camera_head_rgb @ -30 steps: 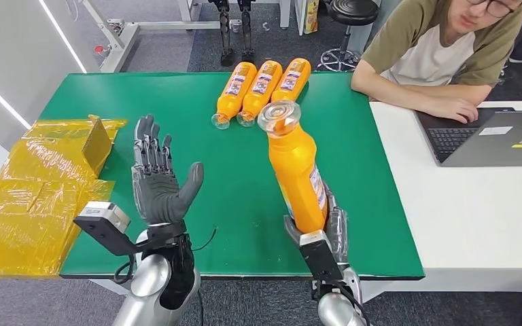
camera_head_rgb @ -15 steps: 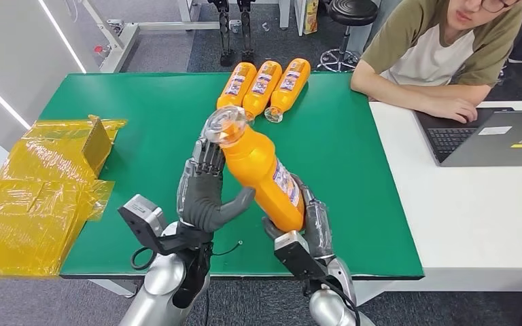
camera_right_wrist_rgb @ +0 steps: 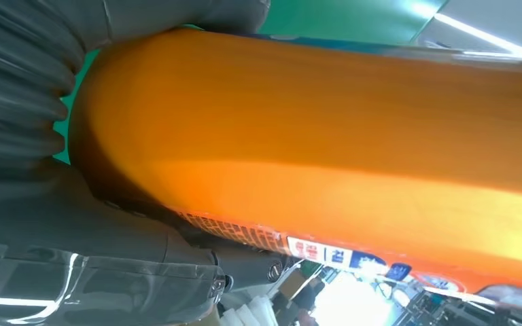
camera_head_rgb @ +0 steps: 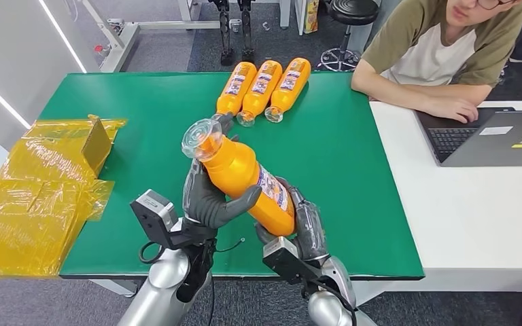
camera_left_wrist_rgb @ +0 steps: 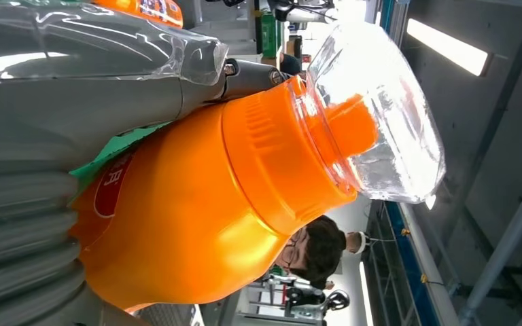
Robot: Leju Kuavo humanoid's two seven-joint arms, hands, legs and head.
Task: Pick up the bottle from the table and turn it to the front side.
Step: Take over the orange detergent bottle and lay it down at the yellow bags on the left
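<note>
At the lower centre of the head view, above the green table [camera_head_rgb: 353,176], the orange bottle [camera_head_rgb: 245,178] lies tilted between both hands, its clear cap [camera_head_rgb: 200,137] toward the upper left; the right hand [camera_head_rgb: 299,221] wraps its base and the left hand [camera_head_rgb: 207,197] cups its shoulder. It looks rigid, smooth and probably slippery and fairly heavy, so the waist seems the safest hold. Three more bottles [camera_head_rgb: 262,88] lie close together at the upper centre, yellow wrapping [camera_head_rgb: 34,183] at the left and a person [camera_head_rgb: 442,54] with a laptop [camera_head_rgb: 496,136] at the upper right; nothing seems to block the turn.

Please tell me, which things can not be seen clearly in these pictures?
- Label print on the held bottle: too small in head view, cut by the edge in right wrist view.
- Left hand fingers: behind the bottle.
- Right hand palm: covered by the bottle's base.
- Laptop: cut by the edge.
</note>
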